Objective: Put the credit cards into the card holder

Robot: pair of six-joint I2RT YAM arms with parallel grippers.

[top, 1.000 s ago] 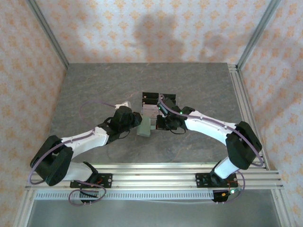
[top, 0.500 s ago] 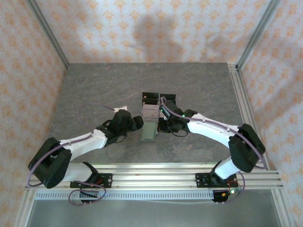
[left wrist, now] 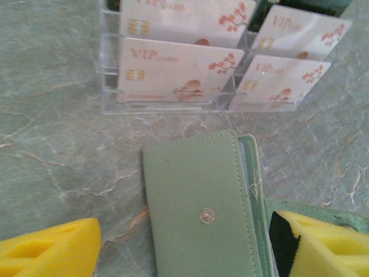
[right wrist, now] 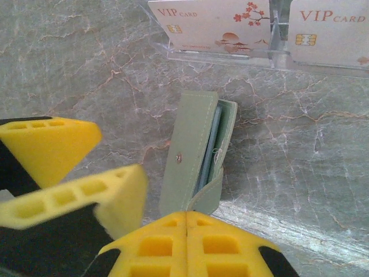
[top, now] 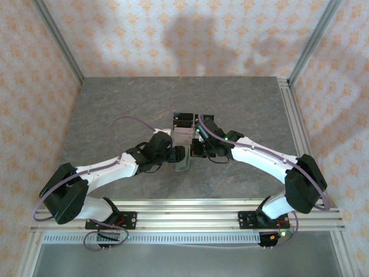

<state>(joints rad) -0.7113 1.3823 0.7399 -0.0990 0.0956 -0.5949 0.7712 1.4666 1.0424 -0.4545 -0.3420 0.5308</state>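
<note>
Presently, L gripper (left wrist: 181, 248) stood spread astride card holder (left wrist: 190, 184), held tilted off table just before clear stand (left wrist: 109, 107) w/ credit cards (left wrist: 173, 72) upright inside; R gripper (right wrist: 185, 231) pinched holder's tab; step prob. opening holder, next req. flap held back, card fetched.

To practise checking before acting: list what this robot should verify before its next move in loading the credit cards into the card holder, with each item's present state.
1. Card holder held tilted above the table: ok.
2. Its cover open wide enough for a card: not ok, only ajar.
3. Left fingers open, either side of the holder: ok.
4. Right fingers shut at the holder's tab; firm grip: cannot tell.
5. Credit cards standing in the clear stand: ok.
</note>
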